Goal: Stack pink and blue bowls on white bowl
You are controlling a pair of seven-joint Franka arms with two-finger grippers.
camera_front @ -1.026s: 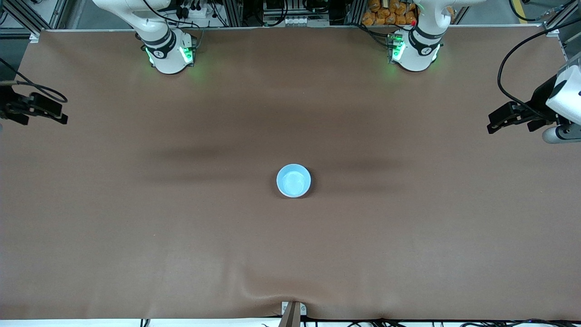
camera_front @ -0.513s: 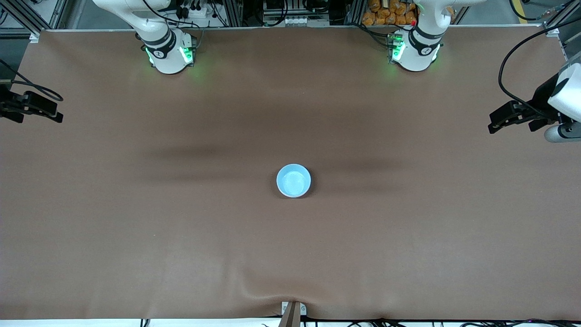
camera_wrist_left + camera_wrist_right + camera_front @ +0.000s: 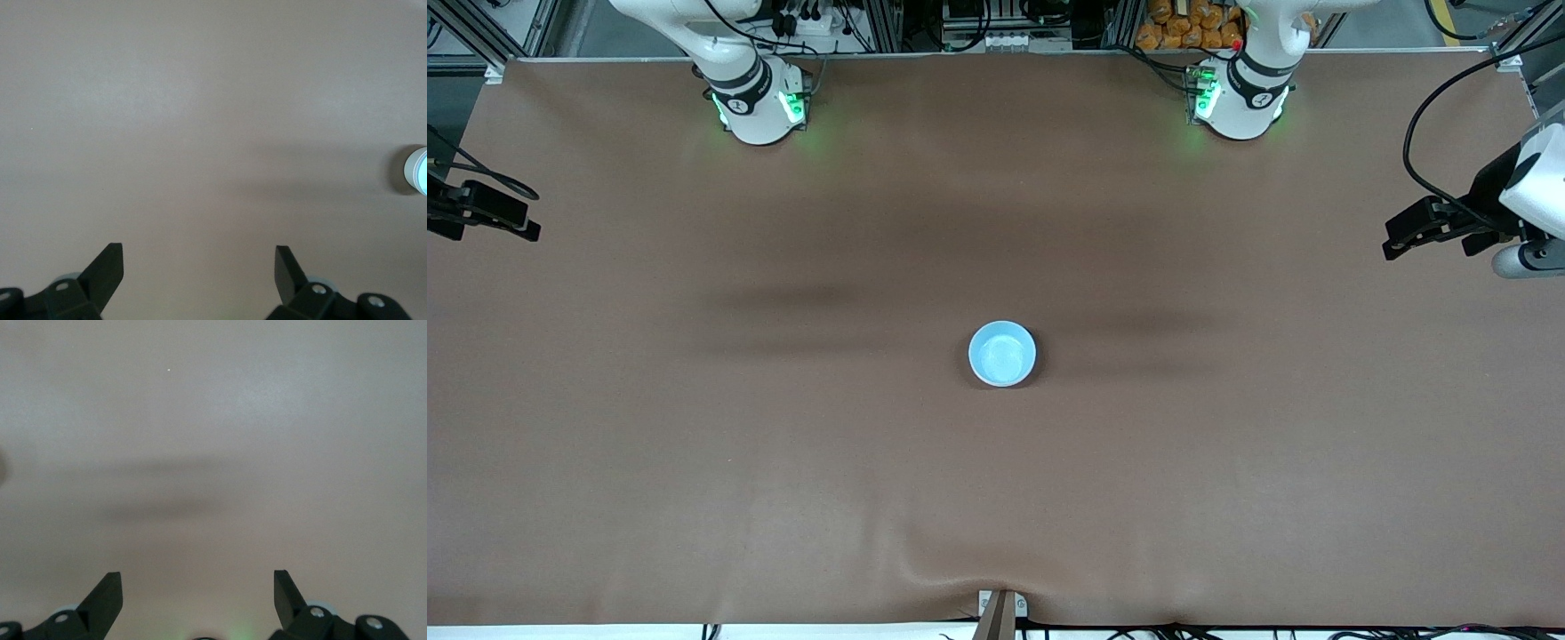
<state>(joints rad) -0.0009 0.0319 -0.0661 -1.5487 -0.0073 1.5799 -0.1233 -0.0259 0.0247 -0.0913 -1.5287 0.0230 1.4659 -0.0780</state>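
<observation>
A light blue bowl (image 3: 1002, 353) sits upright near the middle of the brown table, and only its blue inside shows from above. The left wrist view catches it at the picture's edge, where the blue bowl (image 3: 419, 171) sits inside the white bowl. The pink bowl is hidden or out of view. My left gripper (image 3: 1396, 238) hangs open over the left arm's end of the table, far from the bowl. My right gripper (image 3: 520, 224) hangs open over the right arm's end. Both wrist views show nothing between the left gripper (image 3: 199, 259) fingers or the right gripper (image 3: 198, 583) fingers.
The brown table cover (image 3: 783, 462) has a wrinkle at its near edge by a small metal bracket (image 3: 1000, 609). The two arm bases (image 3: 758, 102) (image 3: 1240, 98) stand along the edge farthest from the front camera.
My right gripper has drawn back a little farther toward its end of the table. The left gripper and the bowl have barely moved.
</observation>
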